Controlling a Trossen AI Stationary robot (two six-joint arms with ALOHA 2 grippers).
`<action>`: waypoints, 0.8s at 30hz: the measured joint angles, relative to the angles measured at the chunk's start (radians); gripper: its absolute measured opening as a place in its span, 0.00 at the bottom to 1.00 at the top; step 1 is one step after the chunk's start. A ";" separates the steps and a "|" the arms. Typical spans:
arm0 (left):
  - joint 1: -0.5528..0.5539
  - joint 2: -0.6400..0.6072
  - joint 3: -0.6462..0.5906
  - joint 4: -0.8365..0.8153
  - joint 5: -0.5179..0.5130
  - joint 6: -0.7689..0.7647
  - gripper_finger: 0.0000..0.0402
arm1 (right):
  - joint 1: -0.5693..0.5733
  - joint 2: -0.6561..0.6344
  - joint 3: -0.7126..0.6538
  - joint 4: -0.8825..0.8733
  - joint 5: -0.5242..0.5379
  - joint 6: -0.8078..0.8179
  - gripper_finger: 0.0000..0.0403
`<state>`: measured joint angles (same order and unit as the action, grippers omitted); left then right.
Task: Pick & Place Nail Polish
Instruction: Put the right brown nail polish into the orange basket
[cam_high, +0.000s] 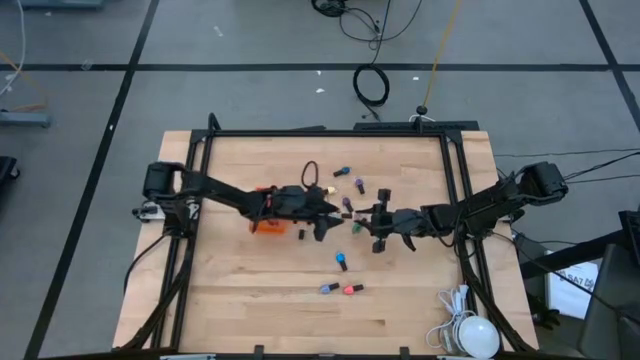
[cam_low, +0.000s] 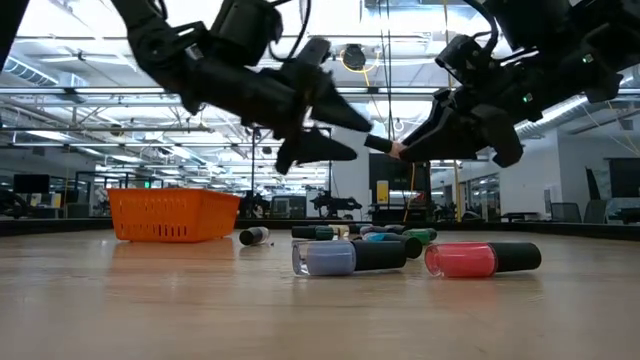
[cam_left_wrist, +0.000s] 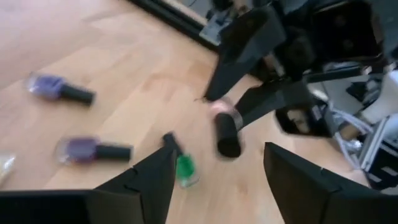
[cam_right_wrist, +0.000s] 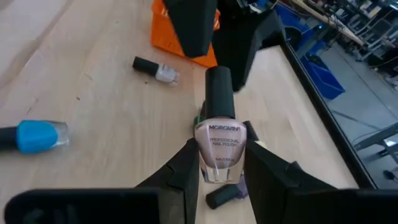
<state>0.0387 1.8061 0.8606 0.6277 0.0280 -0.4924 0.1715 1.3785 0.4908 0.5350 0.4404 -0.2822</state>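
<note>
Wooden table with scattered nail polish bottles, orange basket

High view: straight down over the whole counter. Low view: counter-level, facing the room. Wrist views: close, facing each other, sharing mid-counter.

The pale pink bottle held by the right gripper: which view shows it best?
The right wrist view: the pale pink bottle fills the middle, label readable, clamped between the right gripper's fingers. The left wrist view shows it blurred, the low view only a small pink spot, and the high view cannot separate it from the gripper.
</note>
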 joint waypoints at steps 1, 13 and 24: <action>0.000 0.006 0.010 0.001 0.000 -0.002 0.60 | 0.000 0.000 0.000 0.000 0.006 -0.002 0.23; -0.018 0.007 0.035 0.024 -0.042 -0.070 0.61 | 0.000 0.000 0.000 0.112 0.009 -0.132 0.23; -0.028 0.007 0.035 0.083 -0.082 -0.134 0.61 | 0.000 0.000 0.000 0.142 0.009 -0.183 0.23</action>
<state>0.0111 1.8133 0.8959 0.7108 -0.0538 -0.6268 0.1715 1.3781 0.4911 0.6773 0.4492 -0.4656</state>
